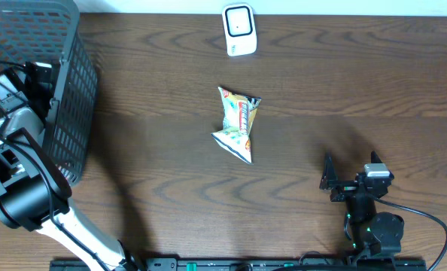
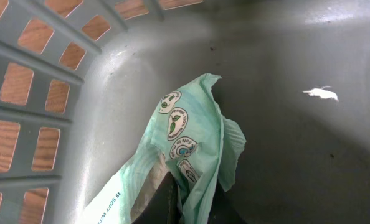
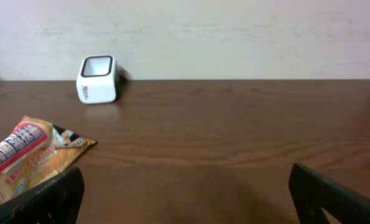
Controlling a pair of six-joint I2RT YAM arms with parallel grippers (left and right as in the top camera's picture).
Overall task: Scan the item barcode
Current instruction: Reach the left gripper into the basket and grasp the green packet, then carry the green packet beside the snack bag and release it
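Overhead, the wooden table [image 1: 359, 75] carries a grey basket [image 1: 65, 45] that surrounds the left gripper [image 2: 196, 202]. That gripper is pinched tight on a pale green wipes packet [image 2: 191, 124] inside the basket. A snack bag [image 1: 238, 124] lies ahead-left of the spread right gripper [image 3: 186, 180], and the white scanner [image 1: 239, 30] stands farther beyond.

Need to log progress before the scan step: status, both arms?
Left fingers shut on green pack, inside basket. Right fingers open, raised over table. Pack not yet at scanner; snack bag lies mid-table before it.
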